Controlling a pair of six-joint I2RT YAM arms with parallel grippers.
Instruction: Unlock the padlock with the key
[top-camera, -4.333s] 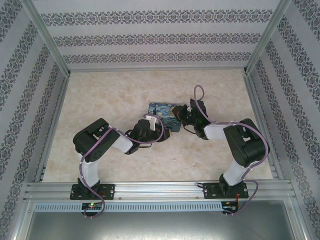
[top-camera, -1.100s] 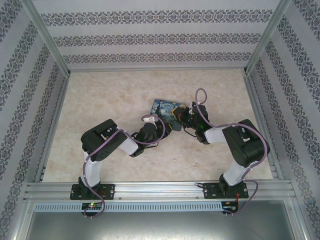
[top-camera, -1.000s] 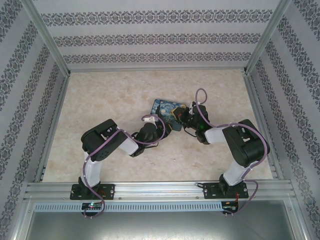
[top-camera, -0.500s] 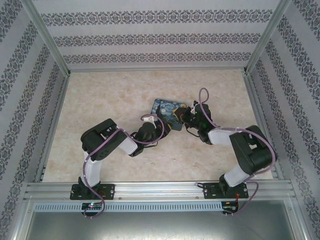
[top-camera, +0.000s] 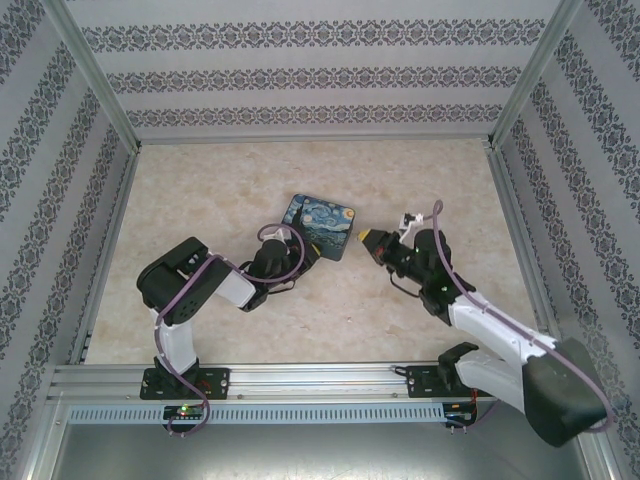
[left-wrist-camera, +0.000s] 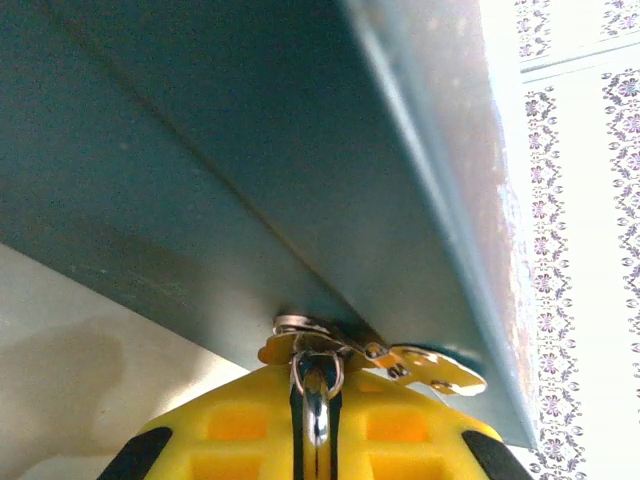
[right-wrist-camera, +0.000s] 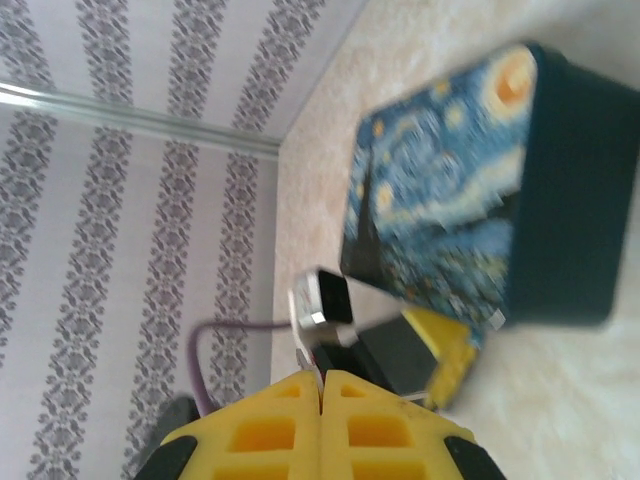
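Observation:
My left gripper (left-wrist-camera: 317, 405) is shut on a small silvery metal piece that I take for the padlock (left-wrist-camera: 317, 380). Its thin shackle loops through the gold hasp (left-wrist-camera: 372, 356) on the blue box side; the body is hidden between the fingers. From above, the left gripper (top-camera: 303, 256) sits at the box's near edge. My right gripper (top-camera: 366, 238) hangs apart, to the right of the box. The right gripper (right-wrist-camera: 321, 378) is shut, and a thin metal sliver, apparently the key (right-wrist-camera: 306, 362), pokes out at its tips.
The Starry Night print box (top-camera: 320, 226) lies mid-table on the beige surface and also shows as the box (right-wrist-camera: 460, 200) in the right wrist view. Patterned walls and aluminium rails (top-camera: 100, 110) enclose the table. Open floor lies behind and to both sides of the box.
The right arm has pulled back from the box, to the right and toward the near edge. The box and the left gripper have shifted a little left.

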